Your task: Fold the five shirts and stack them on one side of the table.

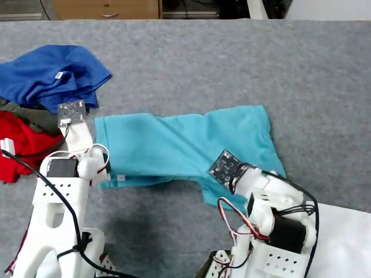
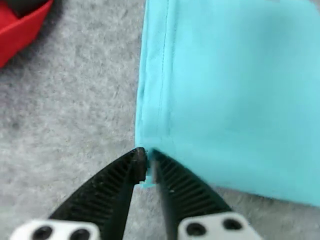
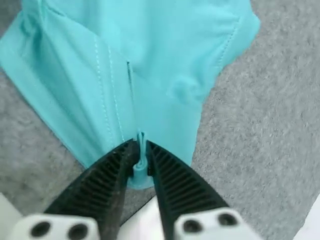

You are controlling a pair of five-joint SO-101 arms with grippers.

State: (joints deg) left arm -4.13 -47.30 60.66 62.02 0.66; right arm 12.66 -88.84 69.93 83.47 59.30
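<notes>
**Gripping the turquoise shirt at two edges for a fold**

The turquoise shirt (image 1: 185, 145) lies spread across the middle of the grey desk (image 1: 232, 63), apparently already folded once along its length, with one sleeve end splayed toward the right arm. The left gripper (image 2: 147, 165) is closed on a stitched corner of the shirt. The right gripper (image 3: 140, 155) is clamped on a thin ridge of cloth at the shirt's edge, beside a seam.

Both pinches look shallow, so a hard tug could slip the cloth free. Lifting the two edges together, level and only just off the desk, should carry the cloth over without dragging the layer beneath. The fold should land edge on edge before either gripper releases.

A blue shirt (image 1: 52, 75), a red shirt (image 1: 20, 142) and a dark one (image 1: 29, 116) wait heaped at the desk's far left.
</notes>
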